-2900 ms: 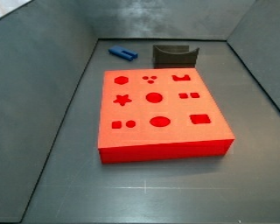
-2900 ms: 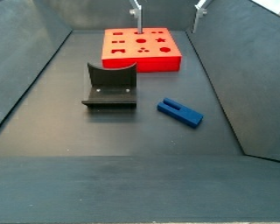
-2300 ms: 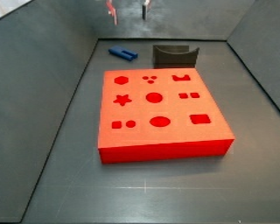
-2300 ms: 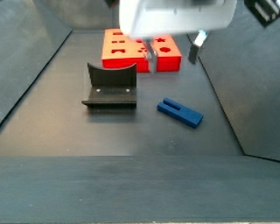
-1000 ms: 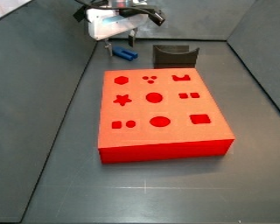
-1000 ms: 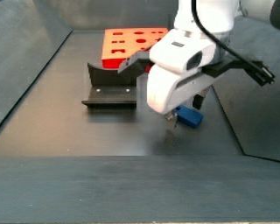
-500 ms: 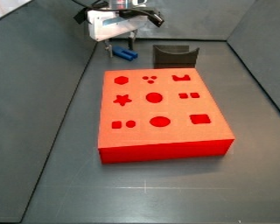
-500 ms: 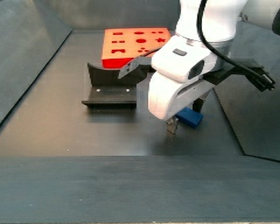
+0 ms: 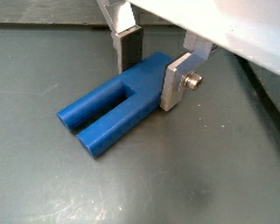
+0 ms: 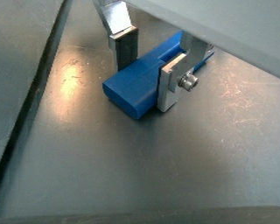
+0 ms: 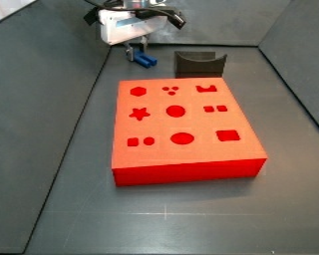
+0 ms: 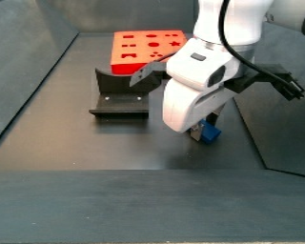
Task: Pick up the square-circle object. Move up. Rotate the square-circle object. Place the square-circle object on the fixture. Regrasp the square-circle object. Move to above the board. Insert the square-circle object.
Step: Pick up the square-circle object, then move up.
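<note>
One small blue plastic peg [image 9: 116, 109] lies flat on the dark grey floor [image 9: 201, 184], and in a wrist view its two prongs point away from the tool. The robot's tool [image 9: 152, 63] is down low over the blocky end of the peg. Its two flat silver fingers [image 10: 171, 83] sit one on each side of that end, very close to it or touching; I cannot tell if they squeeze it yet. One dark grey holder [image 12: 119, 95] with a notched top stands near the peg. One big flat red board [image 11: 182, 125] with shaped holes lies farther off.
</note>
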{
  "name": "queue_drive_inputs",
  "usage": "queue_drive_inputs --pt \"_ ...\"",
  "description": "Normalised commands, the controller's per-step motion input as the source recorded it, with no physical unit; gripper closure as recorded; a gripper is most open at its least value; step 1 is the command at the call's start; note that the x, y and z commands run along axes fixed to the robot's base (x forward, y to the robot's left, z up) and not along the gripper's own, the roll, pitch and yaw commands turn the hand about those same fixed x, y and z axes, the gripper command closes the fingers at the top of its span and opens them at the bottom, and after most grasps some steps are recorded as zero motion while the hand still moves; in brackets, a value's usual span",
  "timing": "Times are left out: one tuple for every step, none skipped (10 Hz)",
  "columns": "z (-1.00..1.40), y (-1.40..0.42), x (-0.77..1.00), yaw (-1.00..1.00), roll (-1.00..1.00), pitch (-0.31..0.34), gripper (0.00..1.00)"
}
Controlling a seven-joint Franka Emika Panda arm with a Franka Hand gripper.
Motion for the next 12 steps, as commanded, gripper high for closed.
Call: queue_drive_inputs --pt "0.0 0.0 0.0 0.0 0.0 0.0 1.0" --pt "0.0 0.0 0.0 0.0 0.0 0.0 1.0" --pt "0.0 0.0 0.0 0.0 0.0 0.0 1.0" --pt "0.0 0.0 0.0 0.0 0.0 0.0 1.0" --pt "0.0 0.0 0.0 0.0 0.0 0.0 1.0" --pt "0.0 0.0 0.0 0.0 0.0 0.0 1.0" --pt "0.83 0.0 0.0 0.0 0.0 0.0 1.0" --pt "0.82 0.05 -0.05 0.03 0.01 0.017 1.0" --pt "0.71 0.04 -0.07 0.02 0.02 0.039 1.0" --pt "0.6 0.02 -0.05 0.0 0.04 0.051 1.0" --pt "0.48 0.01 -0.03 0.0 0.06 0.076 1.0" --pt "0.36 0.01 -0.02 -0.01 0.07 0.1 1.0"
